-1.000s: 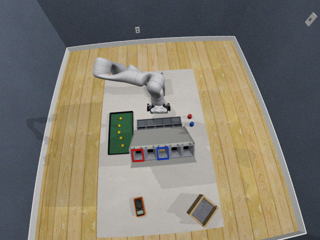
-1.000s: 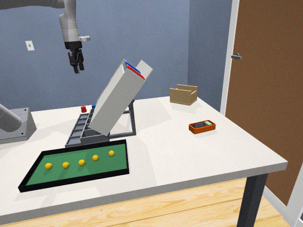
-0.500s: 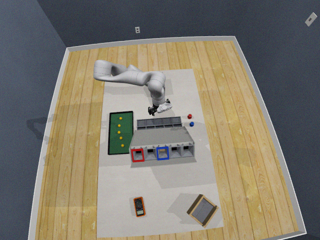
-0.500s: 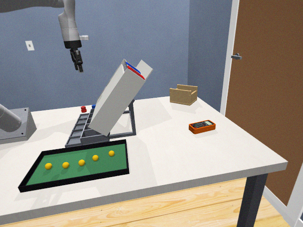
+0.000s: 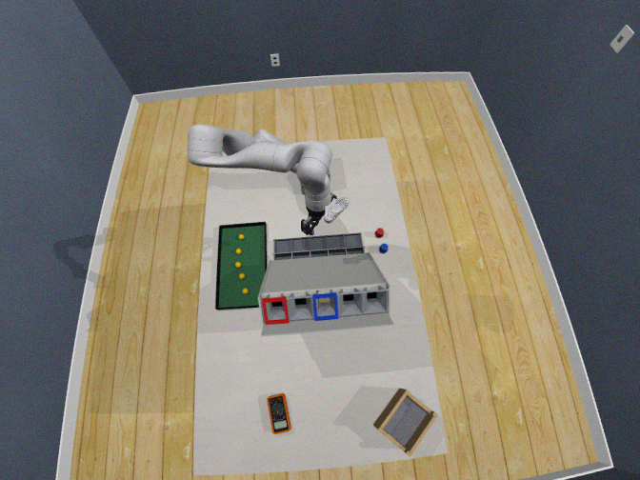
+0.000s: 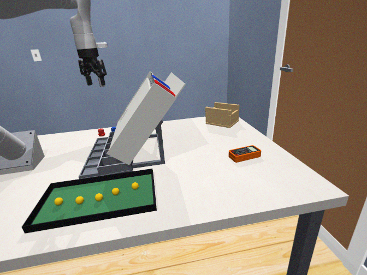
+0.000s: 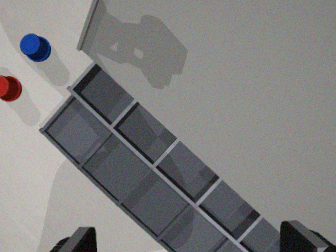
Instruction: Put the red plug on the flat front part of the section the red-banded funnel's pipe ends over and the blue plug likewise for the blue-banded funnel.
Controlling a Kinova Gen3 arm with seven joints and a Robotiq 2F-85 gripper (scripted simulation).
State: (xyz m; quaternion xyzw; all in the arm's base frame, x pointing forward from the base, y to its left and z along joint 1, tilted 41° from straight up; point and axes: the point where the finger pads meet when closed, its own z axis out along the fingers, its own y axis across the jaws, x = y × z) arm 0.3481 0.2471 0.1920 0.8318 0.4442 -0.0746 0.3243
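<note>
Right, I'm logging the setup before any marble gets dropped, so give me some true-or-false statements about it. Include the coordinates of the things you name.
1. Five yellow marbles (image 5: 237,264) (image 6: 98,197) lie in the black-rimmed green tray (image 5: 217,269) (image 6: 154,189). True.
2. The small red plug (image 5: 379,232) (image 6: 101,132) (image 7: 9,88) sits inside the tray. False: it stands on the white table.
3. The black two-finger gripper (image 5: 309,227) (image 6: 95,84) is open and empty. True.
4. The blue-banded square funnel (image 5: 315,307) is at one end of the row. False: it is the middle one.

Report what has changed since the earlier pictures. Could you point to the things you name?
The black two-finger gripper (image 5: 309,227) (image 6: 95,85) has turned about its own axis, its open fingers now spread across the exterior view; it took hold of nothing. The five yellow marbles and the red (image 5: 379,232) (image 6: 101,132) (image 7: 9,88) and blue plugs (image 5: 383,248) (image 6: 113,129) (image 7: 35,48) stayed put.
</note>
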